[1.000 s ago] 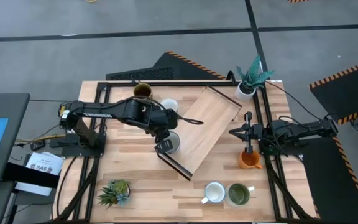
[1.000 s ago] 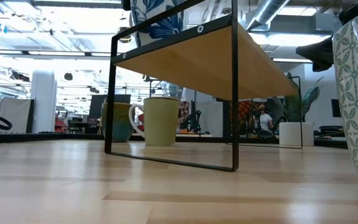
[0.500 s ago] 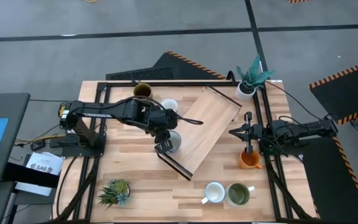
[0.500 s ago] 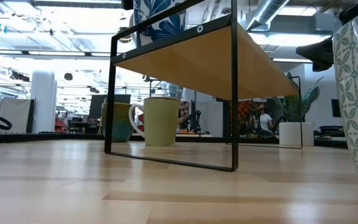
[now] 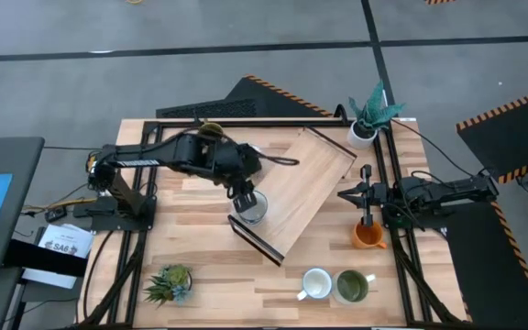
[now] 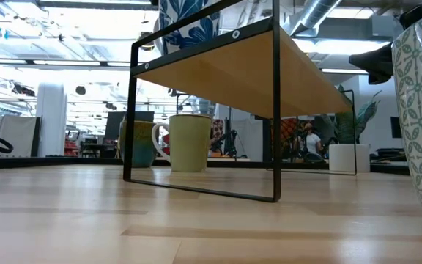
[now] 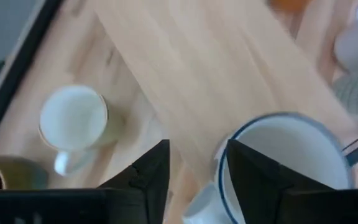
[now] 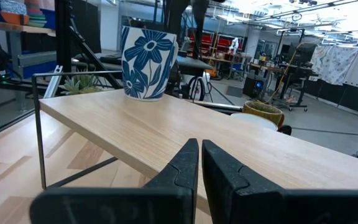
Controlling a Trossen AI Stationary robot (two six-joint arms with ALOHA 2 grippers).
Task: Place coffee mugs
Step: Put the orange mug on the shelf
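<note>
Blue-flowered mug point(image 5: 250, 207) on shelf point(image 5: 305, 179), partly hidden by left gripper point(image 5: 243, 194).

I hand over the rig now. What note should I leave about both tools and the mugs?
Left tool: open, over the flowered mug at the shelf edge.
Right tool: shut, waiting by the orange mug.
Done: flowered mug stands on the shelf.
Left, probably: orange mug, white mug, green mug, brown mug, pale mug, all on the table.

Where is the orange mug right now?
Seen from above, the orange mug sits on the table's right side, just below the right gripper, beside the wooden shelf.
</note>
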